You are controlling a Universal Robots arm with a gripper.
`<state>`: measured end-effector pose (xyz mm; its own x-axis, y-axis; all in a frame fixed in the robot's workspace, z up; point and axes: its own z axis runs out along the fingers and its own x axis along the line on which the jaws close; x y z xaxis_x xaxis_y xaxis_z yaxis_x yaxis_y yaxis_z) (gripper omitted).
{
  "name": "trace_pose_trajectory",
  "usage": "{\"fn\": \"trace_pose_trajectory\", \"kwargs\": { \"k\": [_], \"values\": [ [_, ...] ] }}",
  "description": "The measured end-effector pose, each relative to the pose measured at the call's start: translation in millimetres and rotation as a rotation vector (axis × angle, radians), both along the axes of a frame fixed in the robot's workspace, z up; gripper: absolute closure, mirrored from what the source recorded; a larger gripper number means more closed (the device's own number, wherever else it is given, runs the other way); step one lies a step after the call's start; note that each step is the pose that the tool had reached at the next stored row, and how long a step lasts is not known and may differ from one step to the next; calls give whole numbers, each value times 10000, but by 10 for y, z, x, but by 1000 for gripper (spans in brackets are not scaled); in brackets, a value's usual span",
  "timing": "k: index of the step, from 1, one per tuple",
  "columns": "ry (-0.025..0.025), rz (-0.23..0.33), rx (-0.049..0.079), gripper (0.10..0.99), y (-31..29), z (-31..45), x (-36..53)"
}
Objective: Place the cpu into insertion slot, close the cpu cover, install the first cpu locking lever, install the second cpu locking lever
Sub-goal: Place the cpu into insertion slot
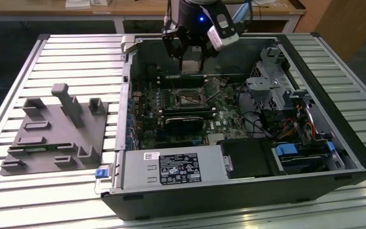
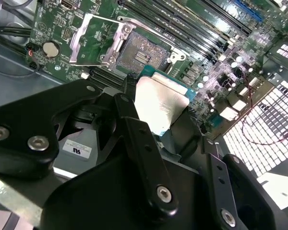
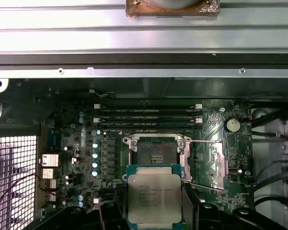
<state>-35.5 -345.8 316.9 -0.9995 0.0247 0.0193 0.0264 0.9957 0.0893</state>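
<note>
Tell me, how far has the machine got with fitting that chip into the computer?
Nothing looks finished yet. In hand: the claw grips the cpu above the green board. Left: the insertion slot lies bare and the cpu cover is flipped open beside it, so seating, closing and both lever steps are not yet done.

in the first wrist view the chip (image 3: 154, 196) runs out past the frame edge; in the second wrist view the black body of the gripper (image 2: 161, 109) hides the chip's near part and much of the green board (image 2: 62, 28); in the exterior view the arm (image 1: 192, 12) is cut off at the upper middle of the frame, and the socket (image 1: 189, 99) is too small to tell its detail
</note>
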Motion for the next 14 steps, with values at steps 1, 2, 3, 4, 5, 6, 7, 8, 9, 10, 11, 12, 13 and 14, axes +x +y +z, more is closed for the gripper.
{"fn": "trace_pose_trajectory", "kwargs": {
  "k": [1,2,3,4,5,6,7,8,9,10,11,12,13,14],
  "values": [
    [0,0,0,549,0,-10,0],
    [0,0,0,549,0,-22,0],
    [0,0,0,549,0,-34,0],
    [0,0,0,549,0,-46,0],
    [0,0,0,549,0,-58,0],
    [0,-1,1,549,0,-72,0],
    [0,-1,1,549,0,-85,0],
    [0,-1,1,549,0,-98,0],
    [0,-1,0,549,0,-111,0],
    [0,-1,0,549,0,-125,0],
    [0,0,0,549,0,-139,0],
    [0,0,0,549,0,-153,0],
    [0,0,-1,549,0,-166,0],
    [0,0,0,549,0,-181,0]
  ]
}}
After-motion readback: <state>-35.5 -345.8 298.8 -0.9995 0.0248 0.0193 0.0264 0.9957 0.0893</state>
